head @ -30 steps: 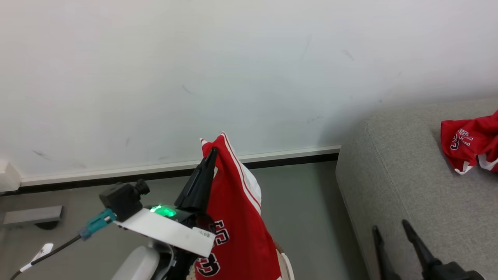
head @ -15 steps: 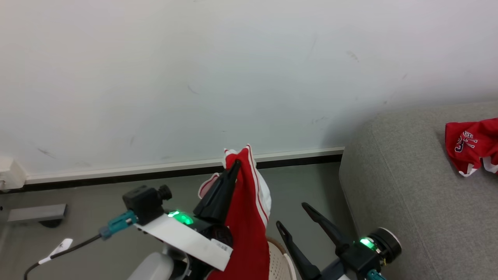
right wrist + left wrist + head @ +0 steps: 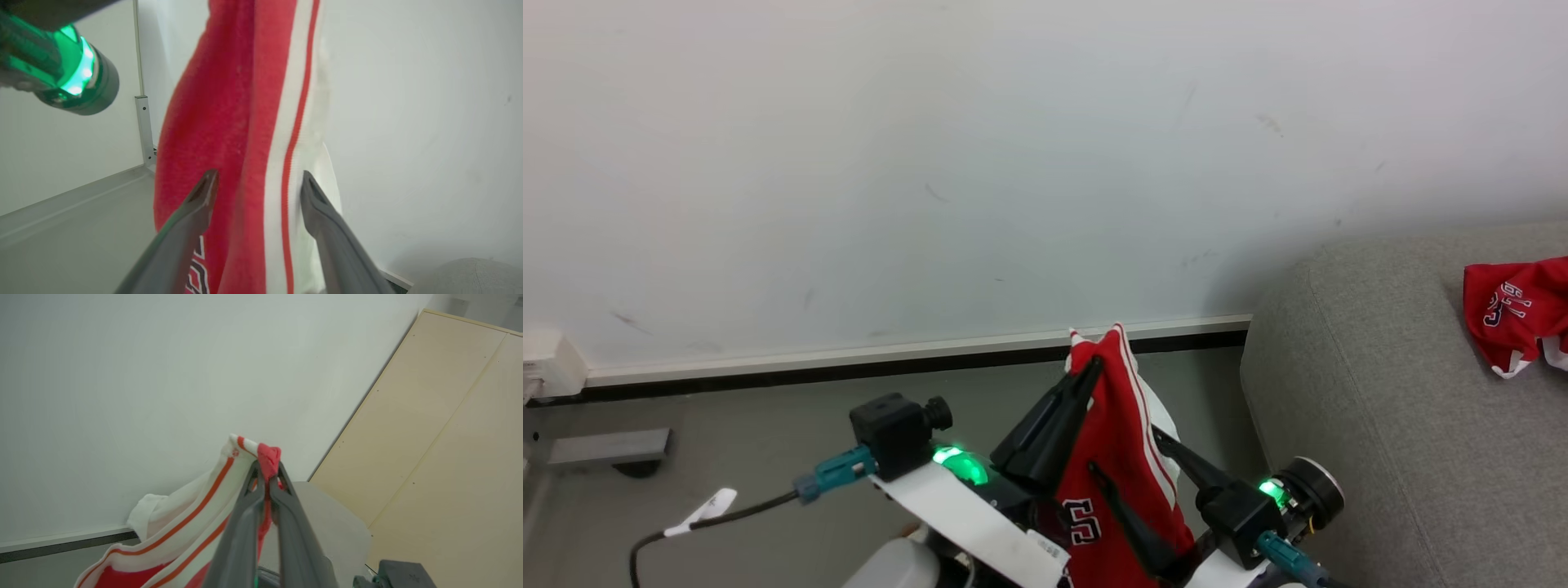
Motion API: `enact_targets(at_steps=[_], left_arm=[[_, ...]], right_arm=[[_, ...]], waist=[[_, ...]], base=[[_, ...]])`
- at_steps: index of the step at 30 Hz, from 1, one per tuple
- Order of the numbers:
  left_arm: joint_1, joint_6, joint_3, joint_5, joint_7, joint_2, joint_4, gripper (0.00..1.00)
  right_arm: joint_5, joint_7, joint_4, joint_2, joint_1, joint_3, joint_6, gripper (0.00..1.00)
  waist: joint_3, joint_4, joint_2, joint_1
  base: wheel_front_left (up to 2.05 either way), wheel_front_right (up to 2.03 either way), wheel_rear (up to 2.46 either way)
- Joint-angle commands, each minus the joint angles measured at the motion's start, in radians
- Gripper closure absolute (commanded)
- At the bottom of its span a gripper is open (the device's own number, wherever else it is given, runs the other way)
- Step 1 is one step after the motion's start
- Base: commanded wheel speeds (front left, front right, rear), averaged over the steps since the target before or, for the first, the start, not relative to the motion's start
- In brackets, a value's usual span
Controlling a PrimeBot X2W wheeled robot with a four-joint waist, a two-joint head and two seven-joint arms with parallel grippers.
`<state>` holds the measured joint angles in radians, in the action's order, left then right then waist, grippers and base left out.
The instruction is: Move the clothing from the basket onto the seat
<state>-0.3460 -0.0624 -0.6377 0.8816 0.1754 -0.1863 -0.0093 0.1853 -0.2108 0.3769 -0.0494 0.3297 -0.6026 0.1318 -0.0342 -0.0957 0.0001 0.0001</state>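
My right gripper is standing released, fingers either side of the hanging clothing; my left gripper is clenching its striped top hem, clear of the left edge of the seat; I am advising a firm pinch low down before carrying across.

Left pincer clamped shut, right pincer spread wide.

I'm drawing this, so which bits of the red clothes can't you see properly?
Held garment: bottom cut off by the head view's lower edge; the left end effector hides its left side.
Its number: partly behind the left arm in the head view, cut off at the right wrist view's bottom.
Second garment on the sofa: cut off by the head view's right edge.
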Motion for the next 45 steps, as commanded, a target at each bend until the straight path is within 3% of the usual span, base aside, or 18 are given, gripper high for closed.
enact_targets(at_steps=[1,11,13,14,15,25,27,28,29,36,45], left_arm=[[-0.011,-0.009,-0.006,-0.012,-0.007,0.000,-0.014,1.00],[-0.012,-0.003,-0.044,-0.024,-0.036,0.000,-0.083,1.00],[-0.008,-0.003,-0.050,-0.025,-0.040,-0.001,-0.090,1.00],[-0.006,-0.002,-0.052,-0.025,-0.041,-0.001,-0.092,1.00],[-0.005,-0.001,-0.054,-0.025,-0.042,-0.002,-0.094,1.00],[0.004,0.012,-0.052,-0.041,-0.033,-0.017,-0.070,1.00],[0.003,0.016,-0.051,-0.053,-0.017,-0.022,-0.057,0.56],[0.006,0.017,-0.050,-0.058,-0.008,-0.024,-0.046,0.12],[0.012,0.017,-0.049,-0.061,0.000,-0.024,-0.037,0.00],[0.026,0.013,-0.061,-0.113,0.040,-0.040,0.031,0.00],[0.038,0.001,-0.065,-0.156,0.075,-0.011,0.087,0.00]], right_arm=[[0.006,0.006,0.013,-0.003,-0.003,-0.003,-0.002,0.00],[0.031,-0.004,0.105,-0.003,0.017,-0.035,-0.002,0.00],[0.045,-0.012,0.118,-0.002,0.026,-0.047,-0.002,0.55],[0.052,-0.016,0.125,-0.003,0.031,-0.052,-0.002,0.74],[0.064,-0.018,0.131,-0.002,0.035,-0.063,-0.002,1.00],[0.102,-0.051,0.132,-0.003,0.062,-0.040,-0.002,1.00],[0.107,-0.055,0.117,-0.002,0.052,-0.006,-0.002,1.00],[0.103,-0.055,0.111,-0.003,0.046,0.013,-0.002,1.00],[0.097,-0.056,0.105,-0.002,0.039,0.029,-0.002,1.00],[0.072,-0.055,0.004,-0.003,-0.004,0.153,-0.002,1.00],[0.028,-0.055,-0.102,-0.017,-0.053,0.263,-0.002,1.00]], waist=[[0.000,-0.001,-0.0001,-0.0001],[0.000,-0.009,-0.0001,-0.0001],[-0.001,-0.011,-0.0001,-0.0001],[-0.001,-0.012,-0.0001,-0.0001],[-0.001,-0.013,-0.0001,-0.0001],[0.007,-0.028,-0.0001,-0.0001],[0.009,-0.033,-0.0001,-0.0001],[0.011,-0.038,-0.0001,-0.0001],[0.013,-0.044,-0.0001,-0.0001],[0.028,-0.105,-0.0001,-0.0001],[0.052,-0.222,-0.0001,-0.0001]], base=[[0.00,0.00,0.00],[0.00,0.00,0.00],[0.00,0.00,0.00],[0.00,0.00,0.00],[0.00,0.00,0.00],[0.00,0.00,0.00],[0.00,0.00,0.00],[0.00,0.00,0.00],[0.00,0.00,0.00],[0.00,0.00,0.00],[0.00,0.00,0.00]])
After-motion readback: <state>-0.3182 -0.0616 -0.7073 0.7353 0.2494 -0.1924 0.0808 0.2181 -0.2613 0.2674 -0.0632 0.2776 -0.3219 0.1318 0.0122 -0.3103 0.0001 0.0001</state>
